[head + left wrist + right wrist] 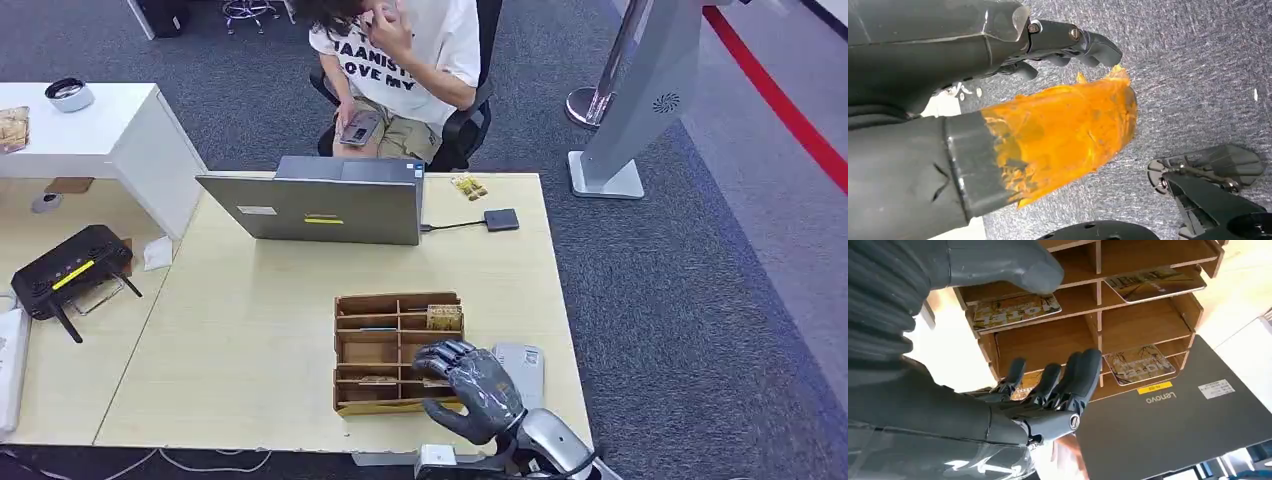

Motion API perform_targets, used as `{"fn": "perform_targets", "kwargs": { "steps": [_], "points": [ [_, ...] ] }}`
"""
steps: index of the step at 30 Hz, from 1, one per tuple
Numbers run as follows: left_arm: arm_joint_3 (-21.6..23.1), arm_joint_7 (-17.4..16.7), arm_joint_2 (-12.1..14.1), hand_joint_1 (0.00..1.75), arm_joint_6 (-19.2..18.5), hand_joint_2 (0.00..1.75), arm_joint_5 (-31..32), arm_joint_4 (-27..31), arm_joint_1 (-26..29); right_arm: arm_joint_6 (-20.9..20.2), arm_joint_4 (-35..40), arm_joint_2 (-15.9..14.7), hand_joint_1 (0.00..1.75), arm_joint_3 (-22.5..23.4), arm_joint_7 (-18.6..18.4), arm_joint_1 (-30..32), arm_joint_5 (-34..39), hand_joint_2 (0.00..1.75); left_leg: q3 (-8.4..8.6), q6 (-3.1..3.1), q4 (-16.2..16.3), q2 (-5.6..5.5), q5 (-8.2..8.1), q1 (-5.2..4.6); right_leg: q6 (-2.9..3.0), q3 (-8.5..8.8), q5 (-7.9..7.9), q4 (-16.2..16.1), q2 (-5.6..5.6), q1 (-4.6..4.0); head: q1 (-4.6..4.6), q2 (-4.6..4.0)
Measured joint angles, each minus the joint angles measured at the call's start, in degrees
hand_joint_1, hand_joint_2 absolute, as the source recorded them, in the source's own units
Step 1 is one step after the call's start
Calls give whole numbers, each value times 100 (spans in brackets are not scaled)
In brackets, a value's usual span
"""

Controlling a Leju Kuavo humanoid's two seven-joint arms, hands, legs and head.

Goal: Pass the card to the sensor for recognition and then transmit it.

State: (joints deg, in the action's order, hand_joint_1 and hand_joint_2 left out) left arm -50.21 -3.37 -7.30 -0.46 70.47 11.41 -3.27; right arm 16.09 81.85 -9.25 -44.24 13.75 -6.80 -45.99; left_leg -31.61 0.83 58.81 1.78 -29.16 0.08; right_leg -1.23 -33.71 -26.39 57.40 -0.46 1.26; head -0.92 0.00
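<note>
A wooden card rack (345, 340) lies on the pale table near its front edge, with patterned cards (444, 316) in several slots. My right hand (470, 385) hovers over the rack's front right corner, fingers apart and holding nothing. In the right wrist view the hand's fingertips (1083, 370) reach toward the rack (1143, 322), where one card (1016, 310) lies by the thumb and another card (1138, 364) lies past the fingers. A grey sensor pad (528, 362) sits just right of the rack, partly under the hand. My left hand (1013, 115) hangs over the carpet with nothing in it, its thumb wrapped in orange tape (1068, 130).
A grey laptop (320, 205) stands behind the rack, its back toward me, cabled to a small dark hub (501, 220). A person sits on a chair beyond the table. A black remote controller lies on the left table. A grey stand (640, 100) rises at the right.
</note>
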Motion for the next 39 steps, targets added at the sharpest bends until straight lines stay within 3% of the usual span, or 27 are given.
{"fn": "perform_targets", "kwargs": {
  "steps": [6,11,12,15,16,18,20,25,30,33,37,39],
  "points": [
    [-37,-2,0,0,0,0,0,0,0,35,-28,0,75,0,-50,-15,-79,175,0,0,0,0,0,0,0,0,0,0,0,0,0,0],
    [-48,-2,0,0,-2,0,0,0,-1,35,-46,0,94,0,-59,-23,-114,175,0,0,0,0,0,0,0,0,0,0,0,0,0,0],
    [-48,-2,0,0,-2,0,0,0,-1,37,-48,-2,106,0,-68,-25,-136,175,0,0,0,0,0,0,0,0,0,0,0,0,0,0],
    [-61,-2,0,0,-4,0,0,0,-1,39,-63,-4,106,-2,-103,-43,-190,175,0,0,0,0,0,0,0,0,0,0,0,0,0,0],
    [-77,-2,0,0,-4,0,0,0,-2,41,-66,-4,115,-2,-111,-50,-205,175,0,0,0,0,0,0,0,0,0,0,0,0,0,0],
    [-92,-2,0,0,-4,0,2,0,-1,42,-68,-7,112,-2,-118,-57,-210,175,0,0,0,0,0,0,0,0,0,0,0,0,0,0],
    [-103,-2,0,0,-4,0,2,0,-2,41,-79,-7,124,-2,-120,-64,-216,175,0,0,0,0,0,0,0,0,0,0,0,0,0,0],
    [-129,6,0,0,-4,0,2,0,-2,41,-83,-13,112,-13,-166,-88,-267,175,1,0,0,0,0,0,0,0,0,0,0,0,0,0],
    [-133,11,0,0,-5,0,9,0,-3,39,-94,-42,112,-26,-186,-107,-303,175,1,0,0,0,0,0,0,0,0,0,0,0,0,0],
    [-133,13,0,0,-7,0,17,0,-3,35,-96,-57,126,-28,-214,-112,-321,175,0,0,0,0,0,0,0,0,0,0,0,0,0,0],
    [-135,15,0,0,-7,0,24,0,-4,33,-101,-66,122,-37,-232,-119,-339,175,0,0,0,0,0,0,0,0,0,0,0,0,0,0],
    [-135,13,0,0,-7,0,28,0,-4,33,-105,-70,133,-46,-236,-122,-352,175,0,0,0,0,0,0,0,0,0,0,0,0,0,0]
  ]
}}
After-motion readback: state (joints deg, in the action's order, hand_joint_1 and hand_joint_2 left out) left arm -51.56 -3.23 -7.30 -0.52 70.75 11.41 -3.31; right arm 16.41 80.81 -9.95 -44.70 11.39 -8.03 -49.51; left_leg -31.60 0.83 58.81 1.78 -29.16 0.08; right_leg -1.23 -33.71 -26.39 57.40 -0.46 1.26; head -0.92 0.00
